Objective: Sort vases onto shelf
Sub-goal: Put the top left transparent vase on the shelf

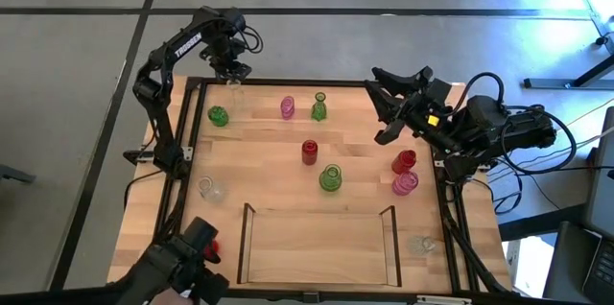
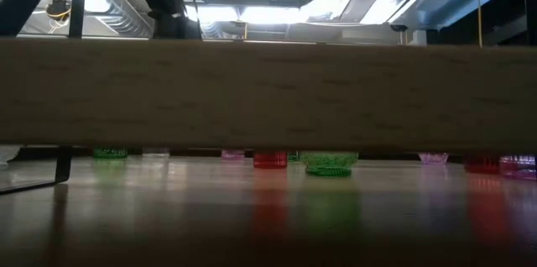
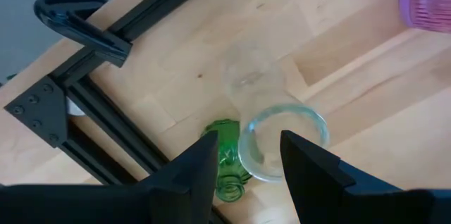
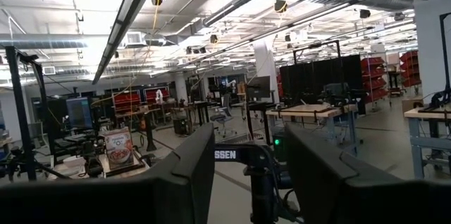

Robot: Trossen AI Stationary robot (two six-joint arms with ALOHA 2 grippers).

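Observation:
My left gripper (image 1: 232,75) points down at the table's far left, open, above a clear narrow-necked vase (image 3: 271,122) that stands upright on the wood. One finger is over the vase's rim without touching. A green vase (image 3: 229,171) stands just beside it. More vases stand about the table: pink (image 1: 287,106), green (image 1: 318,107), red (image 1: 309,152), green (image 1: 330,177), red (image 1: 404,161), pink (image 1: 405,183), clear (image 1: 211,188), clear (image 1: 420,245). The shelf (image 1: 246,247) sits at the near middle. My right gripper (image 1: 384,105) waits raised at the right, open.
A black frame (image 1: 182,142) runs round the tabletop, with a bracket (image 3: 77,23) at the far left corner close to my left gripper. In the low view the shelf's wooden side (image 2: 268,91) hides all but the vases' bases. Dark gear (image 1: 192,262) shows at the near left corner.

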